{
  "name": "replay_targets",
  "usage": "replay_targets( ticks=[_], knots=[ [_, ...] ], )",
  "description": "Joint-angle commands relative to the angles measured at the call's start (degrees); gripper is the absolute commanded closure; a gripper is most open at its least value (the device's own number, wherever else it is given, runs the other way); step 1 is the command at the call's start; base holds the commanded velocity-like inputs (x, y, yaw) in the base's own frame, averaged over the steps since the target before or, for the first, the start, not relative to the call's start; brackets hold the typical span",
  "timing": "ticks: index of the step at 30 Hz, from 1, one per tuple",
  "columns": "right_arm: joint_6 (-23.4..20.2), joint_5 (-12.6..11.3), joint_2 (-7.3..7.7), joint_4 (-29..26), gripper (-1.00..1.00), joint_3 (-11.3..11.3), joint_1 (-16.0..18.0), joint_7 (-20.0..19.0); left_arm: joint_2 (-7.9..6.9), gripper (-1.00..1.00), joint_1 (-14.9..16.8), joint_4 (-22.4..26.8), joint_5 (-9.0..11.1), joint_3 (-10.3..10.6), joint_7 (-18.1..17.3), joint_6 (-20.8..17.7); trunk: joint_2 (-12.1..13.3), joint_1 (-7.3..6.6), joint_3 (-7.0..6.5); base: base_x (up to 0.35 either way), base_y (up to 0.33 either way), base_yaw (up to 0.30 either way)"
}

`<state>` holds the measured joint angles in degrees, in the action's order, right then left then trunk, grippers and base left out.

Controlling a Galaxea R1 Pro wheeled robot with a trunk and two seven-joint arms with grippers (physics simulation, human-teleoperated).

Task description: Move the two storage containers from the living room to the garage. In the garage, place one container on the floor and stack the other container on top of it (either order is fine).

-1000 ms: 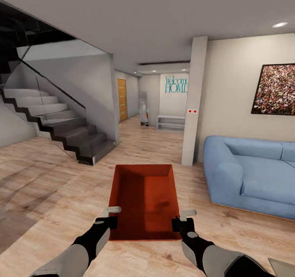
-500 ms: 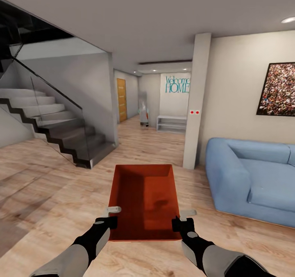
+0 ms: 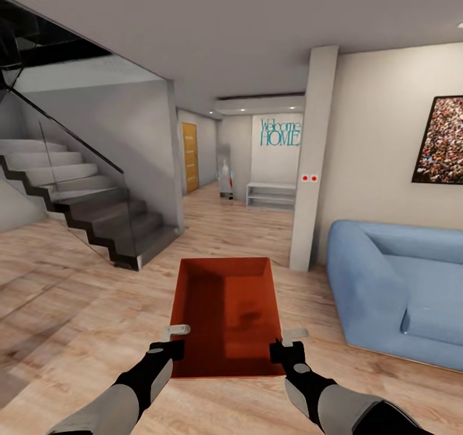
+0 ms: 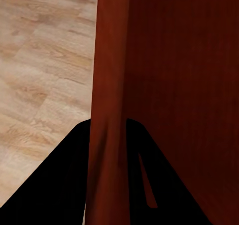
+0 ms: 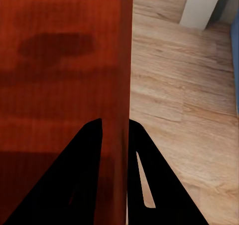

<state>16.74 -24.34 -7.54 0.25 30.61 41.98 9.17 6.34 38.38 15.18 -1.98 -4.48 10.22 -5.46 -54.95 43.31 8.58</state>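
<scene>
Staircase (image 3: 96, 210) stood at left. Left pincer (image 3: 175, 340) clamped on left wall of storage container (image 3: 226, 316); right pincer (image 3: 287, 346) clamped on right wall. Container was held level over wood floor (image 3: 71, 306), living room. Judged rigid, light, smooth-walled; slip risk, so grip both side rims evenly. Blue sofa (image 3: 392, 287) stood at right.

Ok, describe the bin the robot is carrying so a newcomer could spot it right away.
Look over the light wood floor, between the staircase and the blue sofa. Held in front of the robot, the left gripper and right gripper each clamping a side wall, is the bin: orange-red, rectangular, open-topped, empty, and the only red thing nearby.
</scene>
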Motion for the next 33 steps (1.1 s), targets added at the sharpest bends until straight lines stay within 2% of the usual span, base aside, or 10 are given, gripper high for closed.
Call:
replay_targets(
  ticks=[1, 20, 33],
  knots=[
    [0.25, -1.14, -0.02, 0.19, 1.0, -1.43, 0.03, 0.14, 0.07, 1.0, 0.05, 0.31, -1.64, -1.85, 0.86, 0.89, -0.06, 0.04, 0.08, 0.322, 0.0, 0.0],
    [0.29, -1.14, 0.06, 0.19, 1.0, -1.43, 0.03, -0.01, 0.07, 1.0, 0.06, 0.32, -1.62, -1.85, 0.85, 0.8, -0.06, 0.04, 0.08, 0.322, 0.0, 0.0],
    [0.15, -0.75, -0.01, 0.19, 1.0, -1.38, 0.03, -0.24, -0.6, 1.0, 0.08, -0.22, -1.61, -1.76, 0.85, 1.42, -0.06, 0.04, 0.08, 0.322, 0.0, 0.0]
  ],
)
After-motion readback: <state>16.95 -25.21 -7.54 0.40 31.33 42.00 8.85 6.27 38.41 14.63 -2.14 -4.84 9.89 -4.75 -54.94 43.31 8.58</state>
